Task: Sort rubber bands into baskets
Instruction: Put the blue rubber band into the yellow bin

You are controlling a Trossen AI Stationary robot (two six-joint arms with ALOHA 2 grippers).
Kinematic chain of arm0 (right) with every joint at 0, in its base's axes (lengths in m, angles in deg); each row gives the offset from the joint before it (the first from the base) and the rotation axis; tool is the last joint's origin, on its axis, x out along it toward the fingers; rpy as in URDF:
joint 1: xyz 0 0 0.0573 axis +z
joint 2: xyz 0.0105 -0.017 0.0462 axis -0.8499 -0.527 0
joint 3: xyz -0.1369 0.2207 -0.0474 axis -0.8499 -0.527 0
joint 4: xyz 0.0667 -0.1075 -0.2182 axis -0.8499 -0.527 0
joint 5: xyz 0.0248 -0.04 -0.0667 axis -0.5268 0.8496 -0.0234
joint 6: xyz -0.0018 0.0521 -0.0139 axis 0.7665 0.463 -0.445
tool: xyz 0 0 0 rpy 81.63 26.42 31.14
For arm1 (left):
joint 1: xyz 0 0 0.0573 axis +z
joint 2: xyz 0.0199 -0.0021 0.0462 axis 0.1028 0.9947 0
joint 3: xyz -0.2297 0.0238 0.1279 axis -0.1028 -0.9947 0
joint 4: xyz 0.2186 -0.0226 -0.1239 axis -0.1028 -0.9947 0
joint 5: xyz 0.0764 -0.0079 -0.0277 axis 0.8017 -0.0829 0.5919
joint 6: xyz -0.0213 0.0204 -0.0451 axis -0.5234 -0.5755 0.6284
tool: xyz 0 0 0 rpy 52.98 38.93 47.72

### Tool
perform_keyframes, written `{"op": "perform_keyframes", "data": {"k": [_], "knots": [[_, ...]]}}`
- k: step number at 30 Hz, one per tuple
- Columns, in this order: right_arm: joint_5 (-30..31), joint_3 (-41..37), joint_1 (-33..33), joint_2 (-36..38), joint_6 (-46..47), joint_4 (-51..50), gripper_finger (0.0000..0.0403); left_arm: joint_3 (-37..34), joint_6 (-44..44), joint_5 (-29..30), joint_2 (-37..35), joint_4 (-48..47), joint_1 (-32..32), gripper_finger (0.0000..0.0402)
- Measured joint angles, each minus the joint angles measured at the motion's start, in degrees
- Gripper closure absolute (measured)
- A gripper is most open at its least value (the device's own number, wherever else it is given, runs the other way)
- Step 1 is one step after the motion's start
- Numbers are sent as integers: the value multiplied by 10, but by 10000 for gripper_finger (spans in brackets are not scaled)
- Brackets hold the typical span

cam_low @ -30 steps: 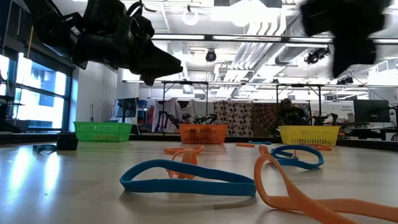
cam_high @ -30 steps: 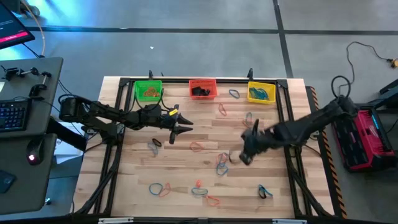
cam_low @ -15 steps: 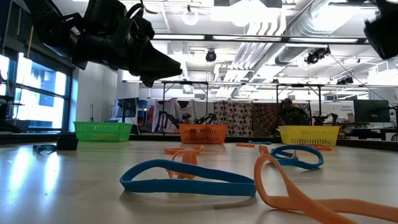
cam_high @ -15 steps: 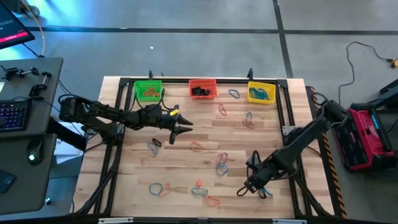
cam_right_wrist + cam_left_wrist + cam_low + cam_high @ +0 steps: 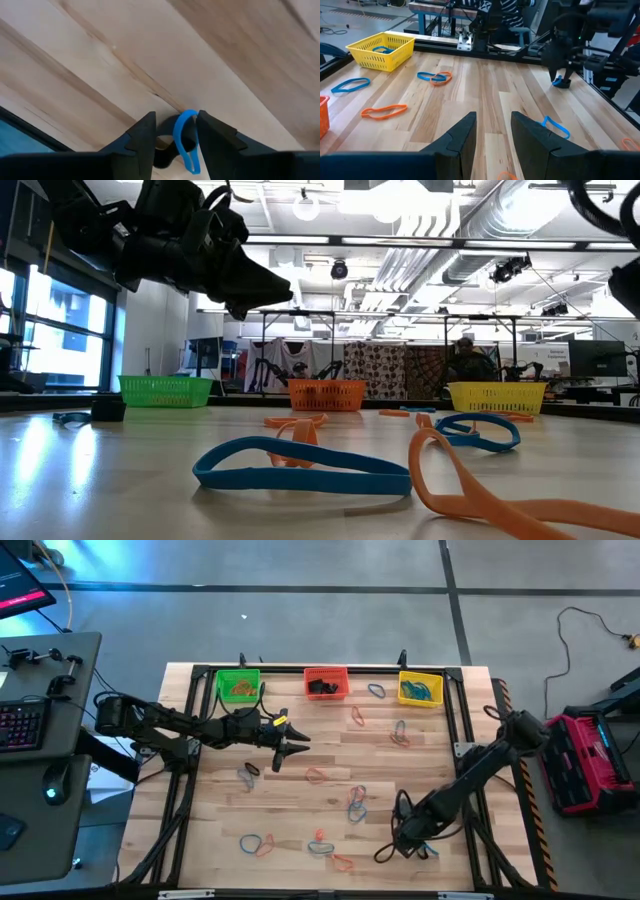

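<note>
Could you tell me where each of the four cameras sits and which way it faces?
High view: overhead, straight down on the table, both arms and three baskets.
Low view: at table-top height, looking level across blue and orange bands to the room; the left arm hangs above.
Left wrist view: on the left arm, past the open left hand toward the yellow basket and the right arm.
Right wrist view: on the right arm, close above the wood; the right hand straddles a blue rubber band.
Shared: the high and left wrist views both show the yellow basket.
</note>
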Motion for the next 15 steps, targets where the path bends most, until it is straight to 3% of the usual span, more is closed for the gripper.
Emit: {"op": "perform_keyframes", "data": {"k": [5,12,15], "knots": [[-27,0,0,-14,-8,2,285,0,0,0,0,0,0,287],[-28,0,0,-14,-24,-13,387,0,1,0,0,0,0,287],[-17,0,-2,-13,-32,-12,391,0,2,0,0,-1,0,287]]}}
